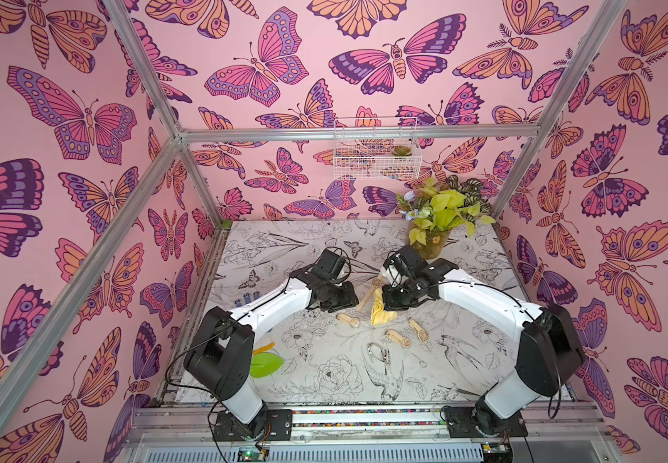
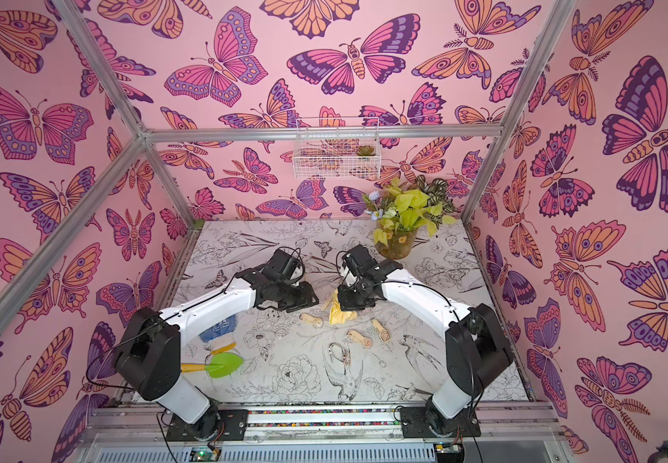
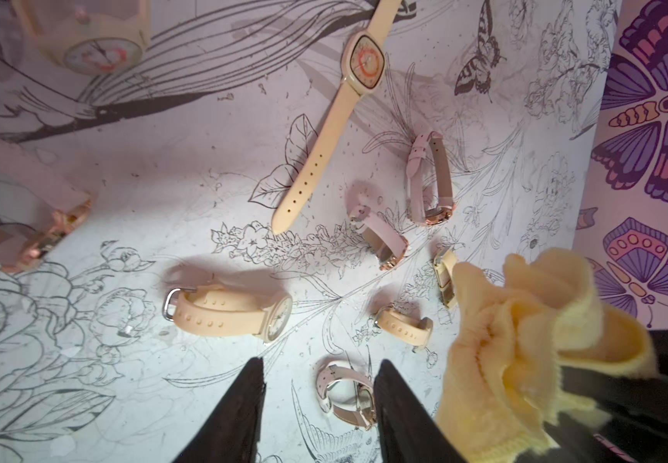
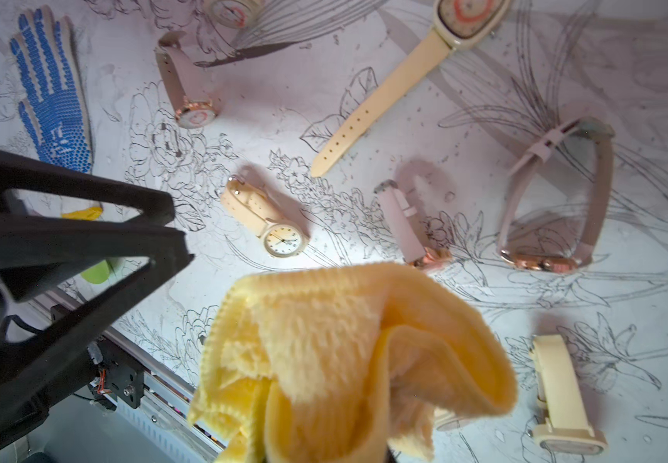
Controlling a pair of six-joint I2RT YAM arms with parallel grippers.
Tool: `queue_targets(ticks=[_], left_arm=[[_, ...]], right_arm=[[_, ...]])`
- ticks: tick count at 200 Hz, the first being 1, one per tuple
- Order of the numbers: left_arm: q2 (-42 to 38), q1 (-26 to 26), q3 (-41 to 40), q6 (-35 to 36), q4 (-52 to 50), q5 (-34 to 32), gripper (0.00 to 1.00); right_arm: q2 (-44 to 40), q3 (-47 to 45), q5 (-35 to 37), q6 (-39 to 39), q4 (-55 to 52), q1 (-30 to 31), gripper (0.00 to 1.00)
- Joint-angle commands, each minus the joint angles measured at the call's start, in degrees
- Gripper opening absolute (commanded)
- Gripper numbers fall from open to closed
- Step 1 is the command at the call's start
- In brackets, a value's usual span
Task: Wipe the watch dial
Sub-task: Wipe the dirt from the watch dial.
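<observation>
The floral-printed table [image 1: 324, 381] carried both arms at mid-field. The left gripper [image 3: 321, 362] stood released, fingers apart and gripping nothing; a buckled pink watch [image 3: 344, 397] lay on the table beyond them. The right gripper [image 3: 589, 391] was clenched on a yellow cloth [image 4: 348, 340], which hung bunched from it. Between the two grippers lay a cream square-dial watch [image 3: 358, 60], strap flat, dial up. A round-dial beige watch [image 4: 282, 238] lay near it.
</observation>
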Motion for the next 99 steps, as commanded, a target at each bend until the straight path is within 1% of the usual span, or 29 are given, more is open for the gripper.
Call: queue_targets(ticks=[1,14,21,27,44,54,71,99], left_arm=[[2.7,-1.1,2.0,1.7,-1.8,0.8,0.6],[4.1,-1.7,3.1,2.1,-2.0,1.1,0.66],[5.0,-1.7,3.7,2.2,-2.1,1.3,0.74],[5.8,-1.9,4.2,2.4,-2.1,1.6,0.79],[7.8,-2.3,6.0,3.1,-2.1,2.4,0.81],[9.0,-2.7,7.2,3.5,-2.1,2.7,0.8],[11.1,-3.1,9.2,4.0,-2.2,3.6,0.71],[14.3,-3.7,11.8,3.9,-2.1,5.3,0.37]], right_arm=[[-3.8,-2.0,1.4,0.2,0.5,-1.6,0.0],[-4.9,-3.2,1.5,0.3,0.5,-2.3,0.0],[-5.5,-3.8,1.5,0.4,0.5,-2.7,0.0],[-5.9,-4.4,1.5,0.5,0.5,-3.0,0.0],[-7.3,-6.2,1.6,0.9,0.9,-3.9,0.0],[-8.0,-7.4,1.7,1.1,1.3,-4.3,0.0],[-8.8,-9.2,1.8,1.6,1.5,-5.1,0.0],[-10.3,-11.7,2.2,2.5,2.1,-6.0,0.0]])
